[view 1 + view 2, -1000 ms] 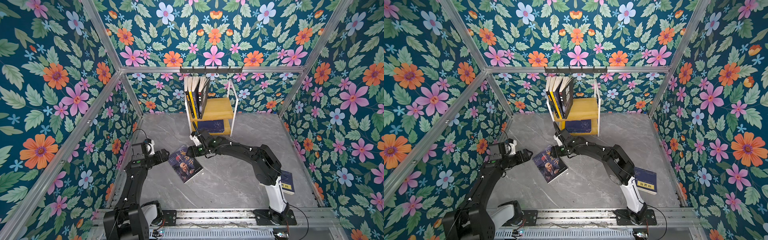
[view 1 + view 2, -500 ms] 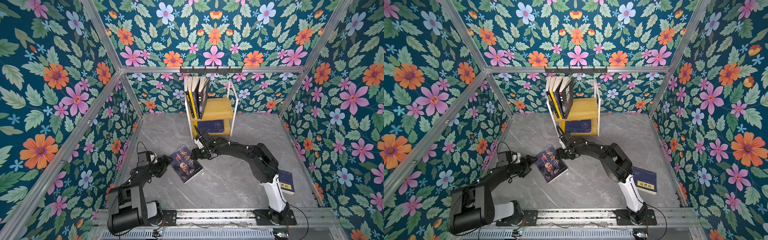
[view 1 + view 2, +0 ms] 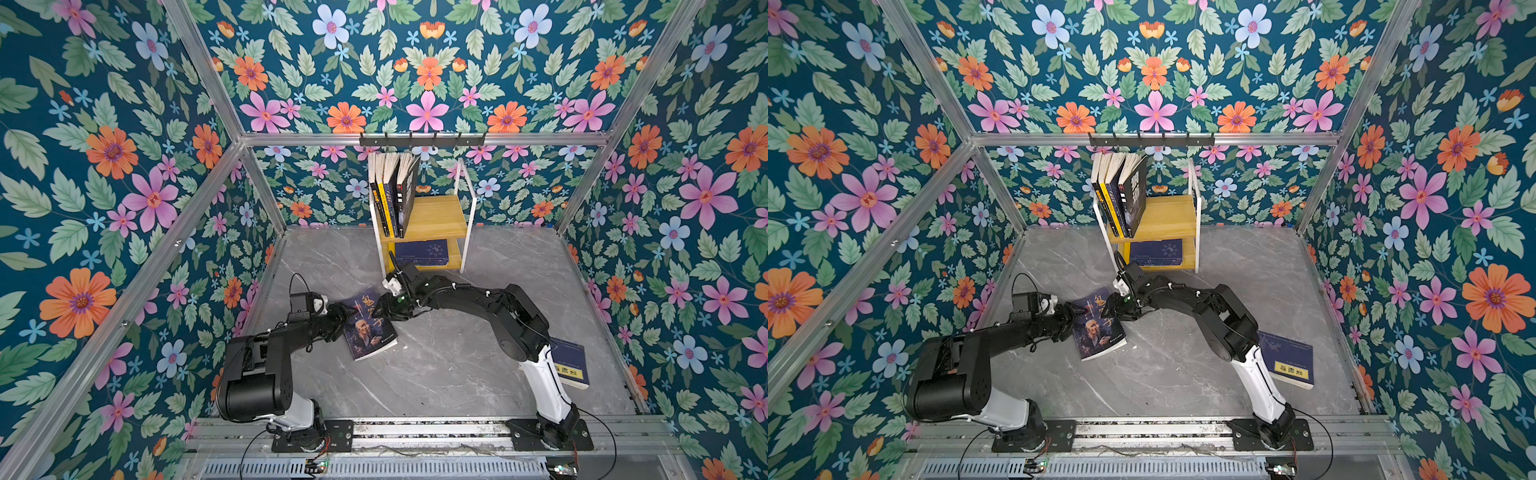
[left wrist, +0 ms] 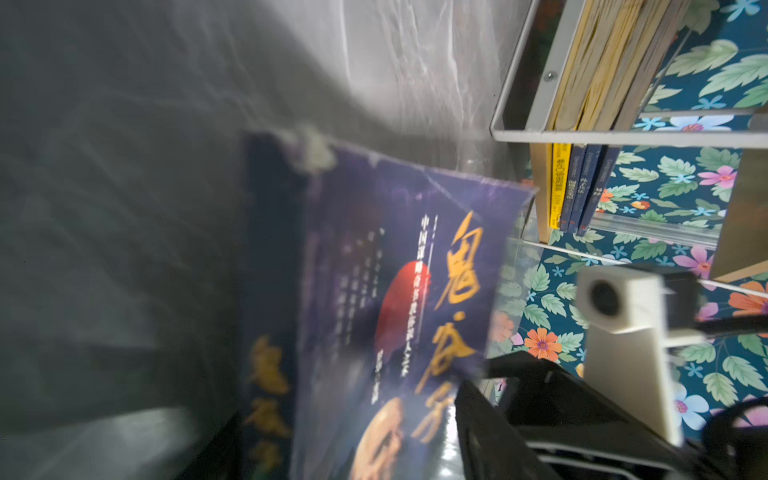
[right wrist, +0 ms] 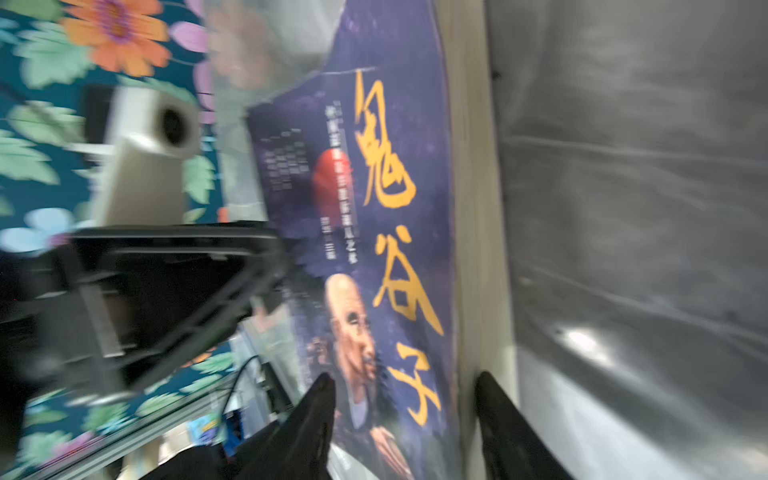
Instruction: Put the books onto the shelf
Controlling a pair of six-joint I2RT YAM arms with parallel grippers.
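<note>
Paperback (image 3: 370, 328) with the portrait cover lies tilted on the table (image 3: 436, 374), near side of the shelf (image 3: 428, 216) — likely light, floppy and glossy, so best pinched by the spine; right fingers (image 5: 316, 419) straddle its edge without closing, left fingers (image 3: 340, 311) at its left edge — grip unclear

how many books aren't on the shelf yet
2: the portrait-cover book mid-floor, between the left gripper and the right gripper; the navy book with a yellow label by the right arm, partly hidden behind it. The arms might hide more.
</note>
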